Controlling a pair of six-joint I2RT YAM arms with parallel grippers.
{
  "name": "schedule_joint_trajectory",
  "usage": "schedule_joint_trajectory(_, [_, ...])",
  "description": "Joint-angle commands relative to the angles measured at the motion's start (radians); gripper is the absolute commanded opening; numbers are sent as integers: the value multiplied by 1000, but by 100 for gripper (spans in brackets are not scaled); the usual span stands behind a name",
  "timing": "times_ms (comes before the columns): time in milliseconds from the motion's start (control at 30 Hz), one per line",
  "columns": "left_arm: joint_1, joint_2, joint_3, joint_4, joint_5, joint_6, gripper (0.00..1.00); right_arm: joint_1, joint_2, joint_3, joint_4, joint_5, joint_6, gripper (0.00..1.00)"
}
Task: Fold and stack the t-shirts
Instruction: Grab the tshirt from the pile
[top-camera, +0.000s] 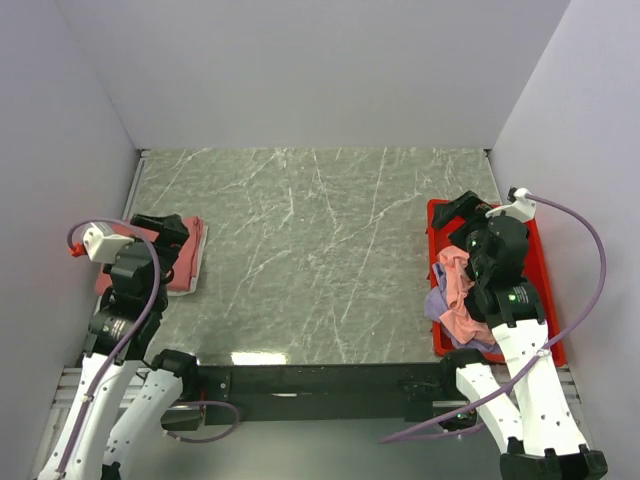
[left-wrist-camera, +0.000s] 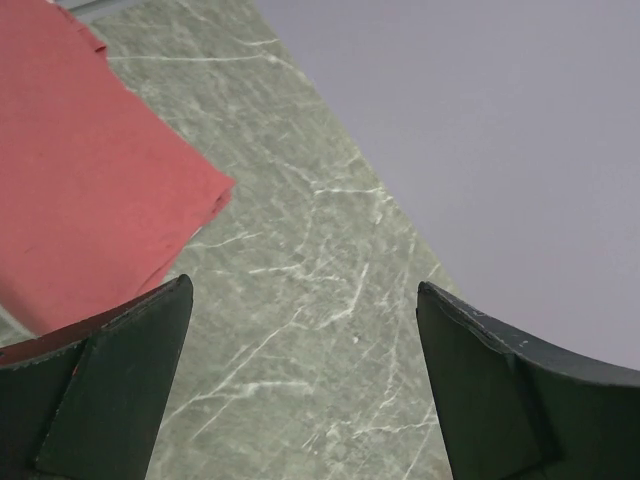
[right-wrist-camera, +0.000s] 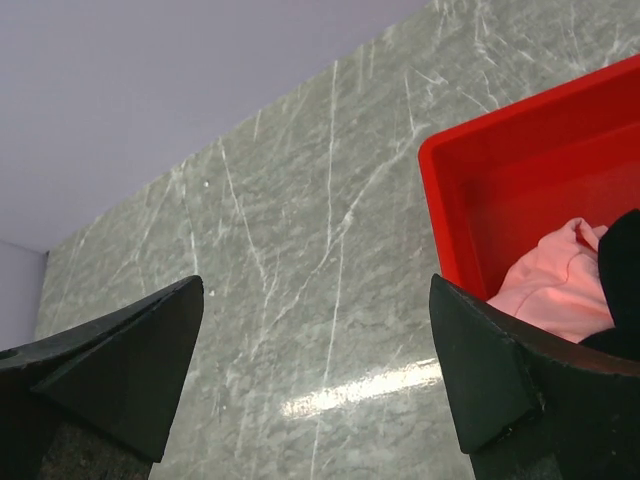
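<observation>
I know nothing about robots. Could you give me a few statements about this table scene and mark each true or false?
A folded salmon-red shirt lies at the left of the table. True.
The left gripper holds that shirt. False: its jaws are open and empty.
The red bin is empty. False: a pink shirt and a lavender shirt lie heaped in it.
The right gripper is open. True.

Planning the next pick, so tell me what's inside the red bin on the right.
A crumpled pink t-shirt and a lavender one that hangs over the red bin's rim toward the table's middle. The right arm covers the rest, so anything beneath is hidden.
</observation>
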Motion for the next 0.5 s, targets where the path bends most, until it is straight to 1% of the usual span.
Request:
schedule_joint_trajectory(0, [-3,-47,-44,83,10,19,99,-3,11,59,-19,27,-10,100])
schedule_joint_trajectory(100, [-3,-93,-108,159,25,42,99,-2,22,27,20,41,-53,100])
schedule_joint_trajectory(167, [-3,-110,-142,184,35,62,100,-3,49,16,-7,103,-1,100])
schedule_joint_trajectory(200, [-3,-108,-147,195,33,62,99,-2,89,31,-42,154,24,100])
schedule_joint_trajectory(233, [-3,-105,-148,200,33,68,100,-2,112,78,-127,236,44,100])
schedule_joint_trajectory(300, [-4,-96,-147,207,47,77,99,-5,173,124,-203,310,45,100])
schedule_joint_trajectory(333, [-3,-91,-147,224,58,97,99,-6,192,166,-273,355,57,100])
schedule_joint_trajectory(433, [-3,-71,-153,244,70,109,99,-54,246,195,-385,395,120,100])
schedule_joint_trajectory(467, [-3,-65,-150,240,65,108,100,-74,250,189,-397,372,125,100])
